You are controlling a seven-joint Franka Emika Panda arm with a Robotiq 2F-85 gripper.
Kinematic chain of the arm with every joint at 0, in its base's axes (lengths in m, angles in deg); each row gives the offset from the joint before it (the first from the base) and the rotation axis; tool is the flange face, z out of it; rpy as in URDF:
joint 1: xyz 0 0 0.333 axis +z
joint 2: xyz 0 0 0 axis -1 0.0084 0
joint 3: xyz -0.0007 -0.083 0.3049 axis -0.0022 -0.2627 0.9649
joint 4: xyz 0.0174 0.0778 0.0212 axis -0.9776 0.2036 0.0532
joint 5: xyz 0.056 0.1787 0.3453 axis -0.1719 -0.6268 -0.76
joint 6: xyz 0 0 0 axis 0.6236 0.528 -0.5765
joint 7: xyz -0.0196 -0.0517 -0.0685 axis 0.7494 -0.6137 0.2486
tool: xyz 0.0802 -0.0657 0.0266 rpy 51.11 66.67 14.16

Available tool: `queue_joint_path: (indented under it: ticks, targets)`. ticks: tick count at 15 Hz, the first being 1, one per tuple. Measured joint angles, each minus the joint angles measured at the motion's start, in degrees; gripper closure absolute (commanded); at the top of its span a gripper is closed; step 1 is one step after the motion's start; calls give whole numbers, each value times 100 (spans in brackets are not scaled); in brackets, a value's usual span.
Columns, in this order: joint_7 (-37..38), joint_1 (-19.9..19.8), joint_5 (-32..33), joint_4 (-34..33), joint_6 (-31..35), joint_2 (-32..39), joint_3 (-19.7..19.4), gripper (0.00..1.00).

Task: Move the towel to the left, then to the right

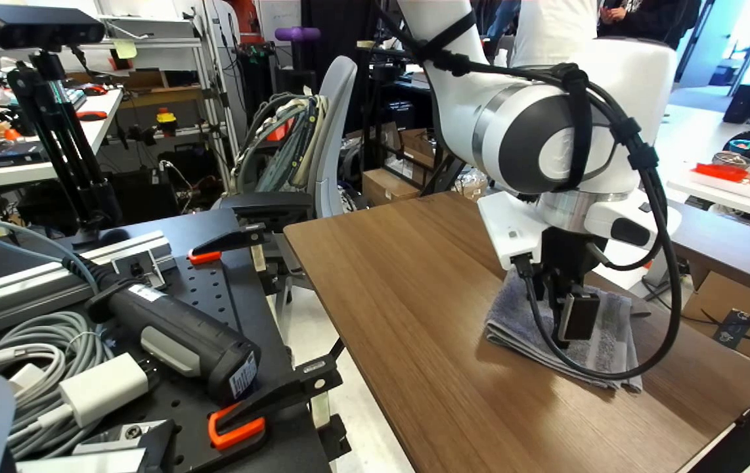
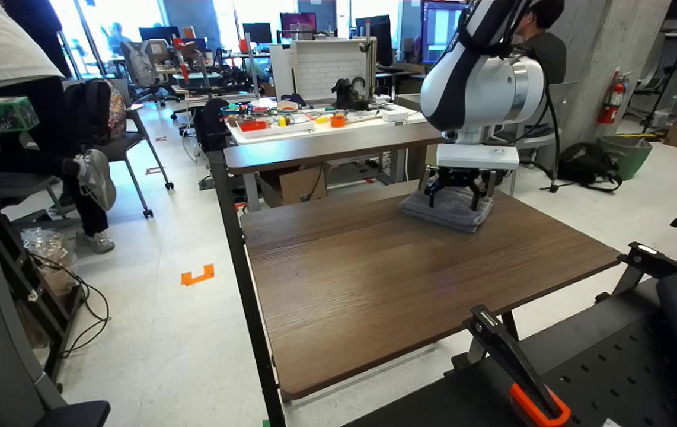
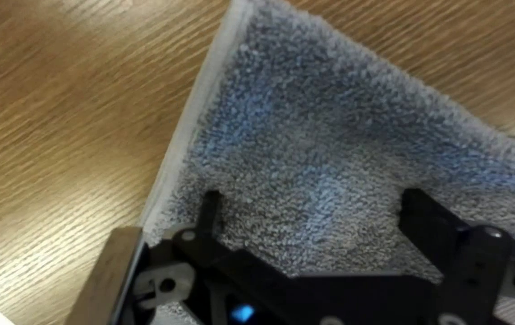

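Bright windows (image 2: 137, 10) shine behind several monitors (image 2: 298, 22); a concrete pillar (image 2: 629, 35); pale, glossy floor (image 2: 160, 332); a grey office chair (image 1: 334, 125) near a wood-grained table (image 2: 421, 279)

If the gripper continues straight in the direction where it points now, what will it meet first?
Most likely the grey towel: the open gripper points down at it, with the table beneath. Its fingertips may be touching the towel; the views do not settle this.
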State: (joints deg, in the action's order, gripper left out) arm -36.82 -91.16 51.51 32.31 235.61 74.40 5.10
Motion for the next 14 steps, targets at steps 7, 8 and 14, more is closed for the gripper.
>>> queue_joint_path:
  ticks: [7, 8, 14]
  targets:
    - [-156, 541, 135, 292, -4, 20, 79, 0]
    - [-155, 630, 148, 318, -14, 37, 92, 0]
    - [-128, 1169, 280, 350, -31, 40, 105, 0]
